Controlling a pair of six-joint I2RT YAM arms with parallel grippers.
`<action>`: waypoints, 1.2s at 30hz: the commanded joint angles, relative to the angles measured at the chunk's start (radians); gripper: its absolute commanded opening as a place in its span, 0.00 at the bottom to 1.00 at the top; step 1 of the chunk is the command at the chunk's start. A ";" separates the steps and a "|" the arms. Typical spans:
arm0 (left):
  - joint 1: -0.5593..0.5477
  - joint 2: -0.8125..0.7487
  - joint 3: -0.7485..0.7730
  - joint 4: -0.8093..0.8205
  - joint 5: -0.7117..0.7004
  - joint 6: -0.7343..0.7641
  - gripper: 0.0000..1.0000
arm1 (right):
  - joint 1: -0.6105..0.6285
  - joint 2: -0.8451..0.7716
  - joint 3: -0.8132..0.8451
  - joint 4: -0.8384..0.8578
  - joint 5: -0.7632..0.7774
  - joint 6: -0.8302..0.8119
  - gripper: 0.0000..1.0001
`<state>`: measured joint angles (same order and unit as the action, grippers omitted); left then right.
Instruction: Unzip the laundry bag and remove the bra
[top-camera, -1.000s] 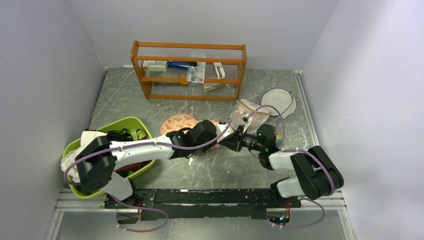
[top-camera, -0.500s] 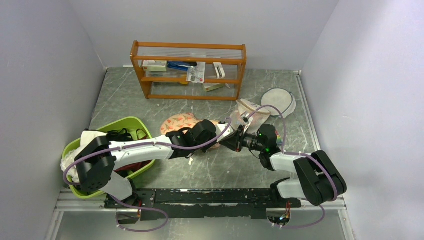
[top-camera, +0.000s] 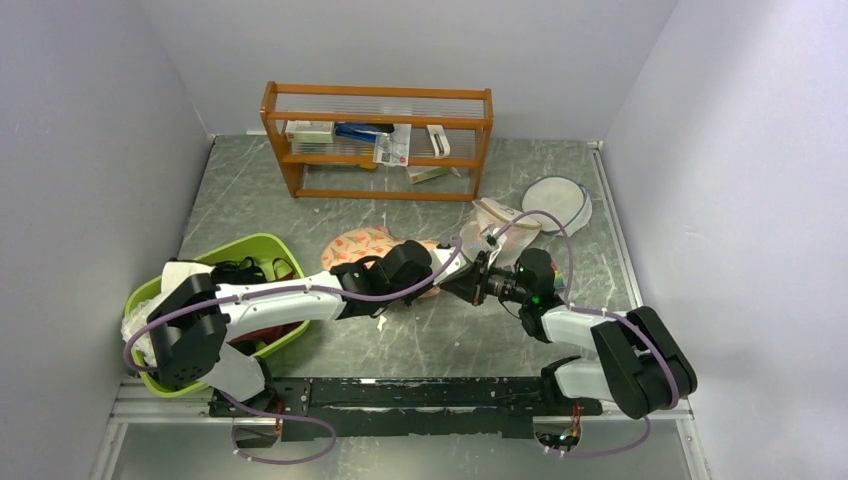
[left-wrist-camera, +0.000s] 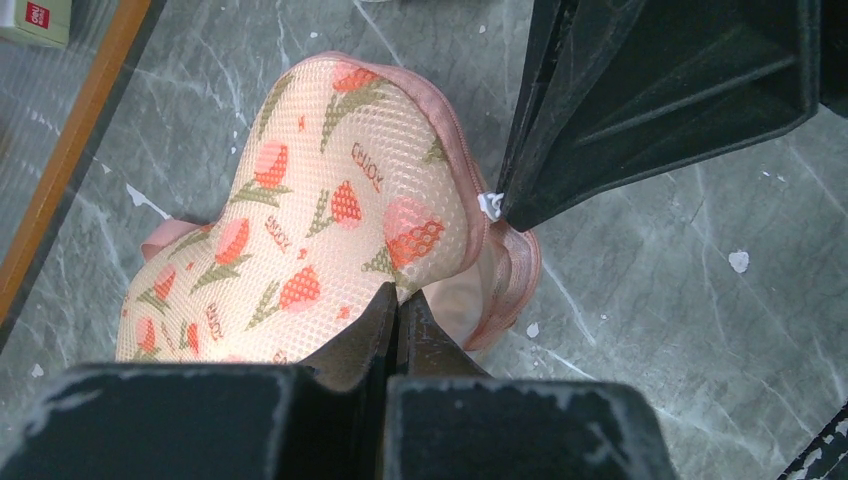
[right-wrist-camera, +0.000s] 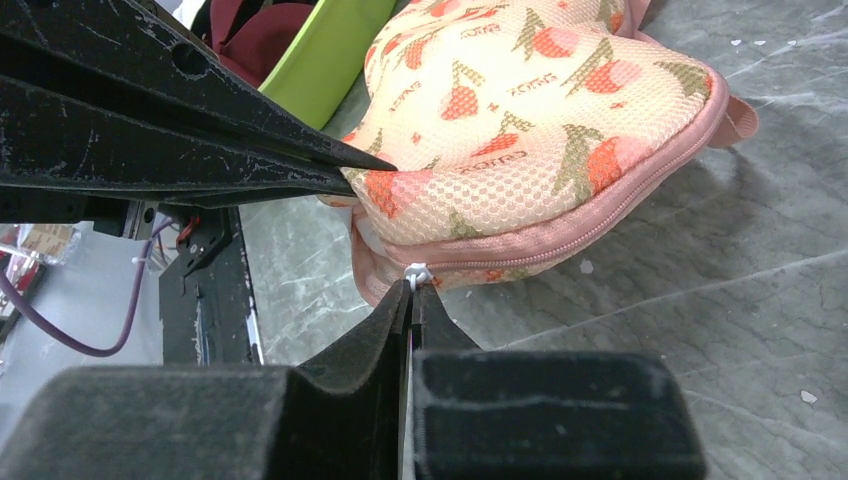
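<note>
Bag (top-camera: 362, 243) on table, gripped end held up, in front of rack (top-camera: 378, 140), approx under its mid.
L gripper (left-wrist-camera: 395, 300): fingers pinched shut on bag's mesh top layer at lobe edge.
R gripper (right-wrist-camera: 412, 292): fingers shut on white zip pull (right-wrist-camera: 416, 271), at bag's end facing away from rack.
Zip gapes slightly beside pull; contents can't tell.

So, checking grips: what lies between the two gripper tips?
Only a corner of the laundry bag, left gripper pinching its fabric, right gripper its zipper pull; left wrist view.
</note>
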<state>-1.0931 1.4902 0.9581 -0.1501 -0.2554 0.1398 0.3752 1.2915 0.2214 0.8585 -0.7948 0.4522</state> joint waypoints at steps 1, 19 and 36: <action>-0.010 -0.034 -0.003 0.038 -0.024 0.012 0.07 | 0.002 -0.022 0.013 -0.062 0.010 -0.051 0.00; -0.019 -0.028 -0.002 0.017 -0.008 0.034 0.07 | 0.002 -0.048 0.138 -0.345 0.393 -0.158 0.00; -0.021 -0.034 0.090 -0.132 0.121 -0.266 0.58 | 0.190 -0.162 0.079 -0.324 0.355 0.113 0.00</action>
<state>-1.1084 1.4902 1.0080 -0.2195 -0.1768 0.0490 0.4915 1.1873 0.3302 0.5045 -0.4522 0.4603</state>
